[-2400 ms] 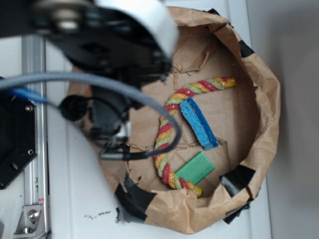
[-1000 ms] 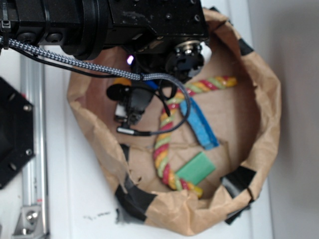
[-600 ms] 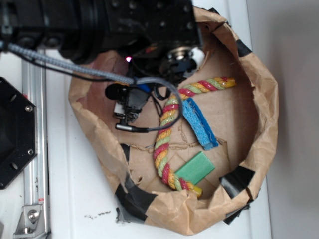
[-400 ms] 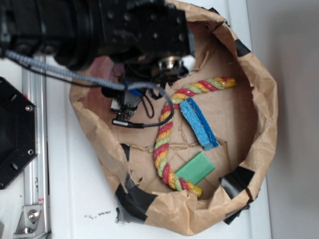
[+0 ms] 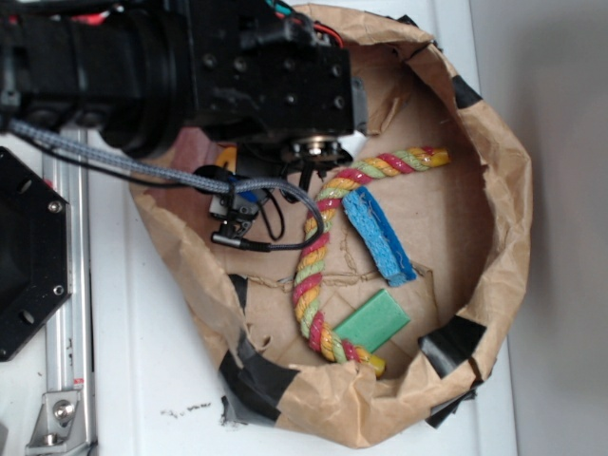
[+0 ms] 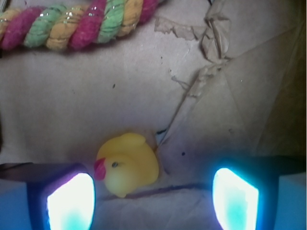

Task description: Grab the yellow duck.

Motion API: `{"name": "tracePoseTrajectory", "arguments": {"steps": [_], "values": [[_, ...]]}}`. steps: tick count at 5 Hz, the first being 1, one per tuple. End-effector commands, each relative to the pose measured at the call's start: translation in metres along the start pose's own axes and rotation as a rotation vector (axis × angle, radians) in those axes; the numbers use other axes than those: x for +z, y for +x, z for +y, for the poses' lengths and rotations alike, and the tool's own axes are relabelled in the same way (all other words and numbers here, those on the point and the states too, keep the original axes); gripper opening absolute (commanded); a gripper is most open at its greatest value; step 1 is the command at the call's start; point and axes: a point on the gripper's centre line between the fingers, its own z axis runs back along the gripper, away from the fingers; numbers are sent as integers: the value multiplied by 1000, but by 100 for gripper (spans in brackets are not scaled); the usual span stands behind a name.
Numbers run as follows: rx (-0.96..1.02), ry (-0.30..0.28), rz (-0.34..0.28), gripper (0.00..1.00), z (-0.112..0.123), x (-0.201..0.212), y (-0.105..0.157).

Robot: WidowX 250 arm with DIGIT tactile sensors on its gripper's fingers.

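The gripper (image 6: pixel 152 199) is open. The yellow duck (image 6: pixel 128 165) sits between its fingers (image 6: pixel 71 202), close to the left one, on crumpled brown paper (image 6: pixel 96 105). Past the duck lies a colourful rope (image 6: pixel 72 26). Outside the paper bag (image 5: pixel 508 237) is a white table (image 5: pixel 142 380).

The yellow duck (image 6: pixel 128 165) lies on brown paper (image 6: pixel 96 105), its red beak pointing left. The gripper (image 6: pixel 152 201) is spread wide; the duck sits between the two glowing fingers (image 6: pixel 71 202), much nearer to the left one. A twisted rope (image 6: pixel 76 26) runs along the top edge, well apart from the duck.
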Motion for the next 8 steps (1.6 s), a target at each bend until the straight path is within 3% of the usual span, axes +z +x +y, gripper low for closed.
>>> {"name": "tracePoseTrajectory", "arguments": {"steps": [1, 3, 4, 6, 8], "values": [[20, -11, -96, 100, 2, 0, 1], [60, -8, -96, 100, 20, -8, 0], [38, -11, -91, 100, 16, -16, 5], [-37, -126, -65, 100, -21, -24, 27], [-54, -144, -86, 100, -27, -19, 29]]}}
